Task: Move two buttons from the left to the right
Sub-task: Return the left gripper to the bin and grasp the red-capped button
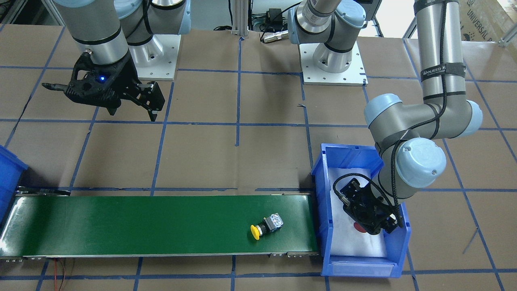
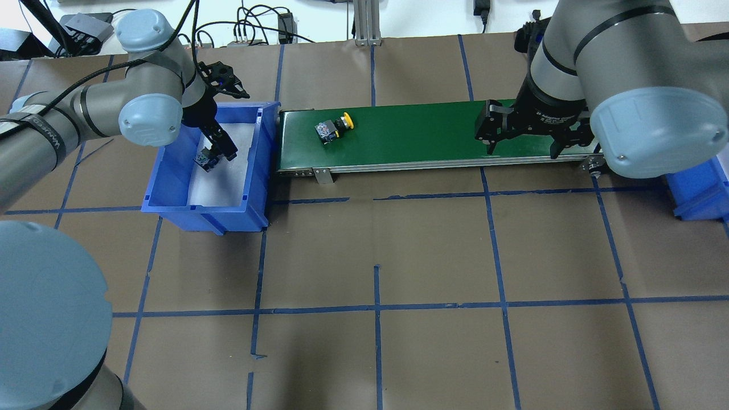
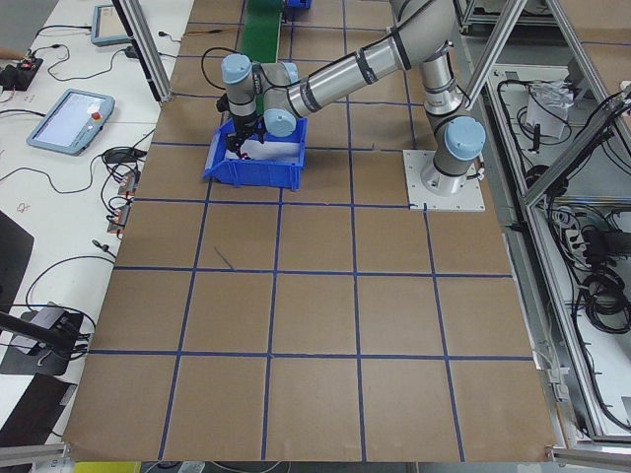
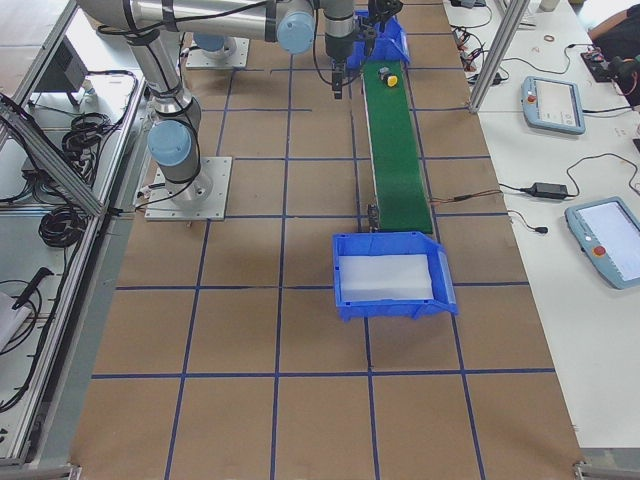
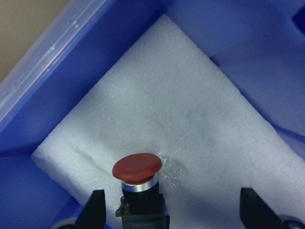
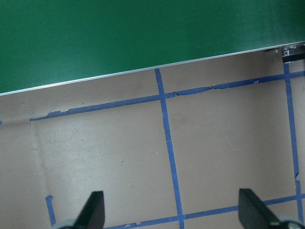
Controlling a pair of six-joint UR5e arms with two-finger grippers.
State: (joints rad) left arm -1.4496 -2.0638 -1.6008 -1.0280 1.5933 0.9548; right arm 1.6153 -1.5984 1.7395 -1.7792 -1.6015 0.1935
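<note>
The red-capped button (image 5: 137, 168) lies on its side on white foam inside the blue bin (image 1: 355, 268) on the robot's left. My left gripper (image 5: 169, 217) is open and low in that bin, with the button's black body between its fingers, close to one finger (image 5: 95, 210). In the overhead view the left gripper (image 2: 216, 155) hangs over the button (image 2: 203, 159). The yellow-capped button (image 1: 266, 227) lies on its side on the green conveyor belt (image 1: 121, 222) near the bin; it also shows in the overhead view (image 2: 333, 128). My right gripper (image 2: 523, 151) is open and empty, above the table beside the belt's far end.
A second blue bin (image 2: 697, 193) with white foam stands at the belt's right end, also seen in the exterior right view (image 4: 345, 300). The table (image 2: 376, 256) is brown paper with blue tape lines. The arm bases (image 1: 333, 64) stand behind the belt.
</note>
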